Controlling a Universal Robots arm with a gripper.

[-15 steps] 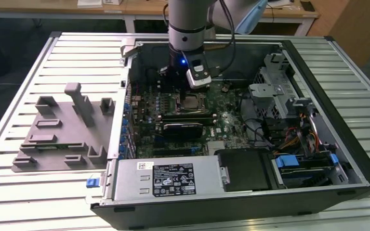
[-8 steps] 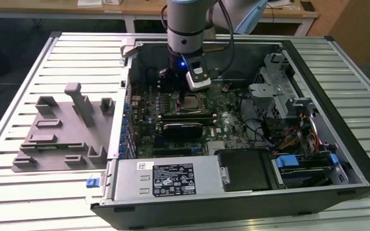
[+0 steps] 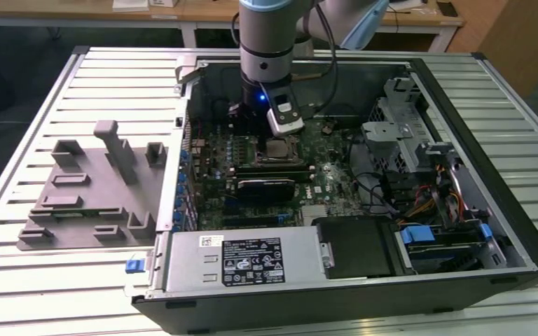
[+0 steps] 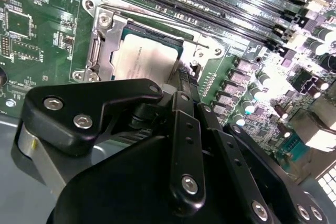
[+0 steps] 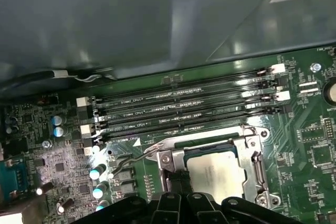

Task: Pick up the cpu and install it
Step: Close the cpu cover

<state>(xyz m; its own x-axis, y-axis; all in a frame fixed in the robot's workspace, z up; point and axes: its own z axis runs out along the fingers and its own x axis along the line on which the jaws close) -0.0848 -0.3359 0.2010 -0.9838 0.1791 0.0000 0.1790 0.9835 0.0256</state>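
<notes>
The cpu (image 3: 279,149) lies flat in the motherboard socket inside the open computer case, its silver-grey top showing in both wrist views (image 4: 144,59) (image 5: 215,174). A metal socket frame (image 4: 100,40) (image 5: 254,153) surrounds it. My gripper (image 3: 269,142) hangs straight down over the socket, its tips (image 4: 182,74) (image 5: 180,178) close together at one edge of the cpu, by a corner of the frame. The fingers look shut, with nothing seen between them. A thin wire lever (image 5: 139,157) runs out from that same corner.
Several long black memory slots (image 5: 184,111) run beside the socket. A black module (image 3: 267,187) sits just in front of it. A power supply (image 3: 241,259), drive cage (image 3: 395,133) and cables (image 3: 428,199) crowd the case. A grey fixture tray (image 3: 92,189) lies at the exterior view's left.
</notes>
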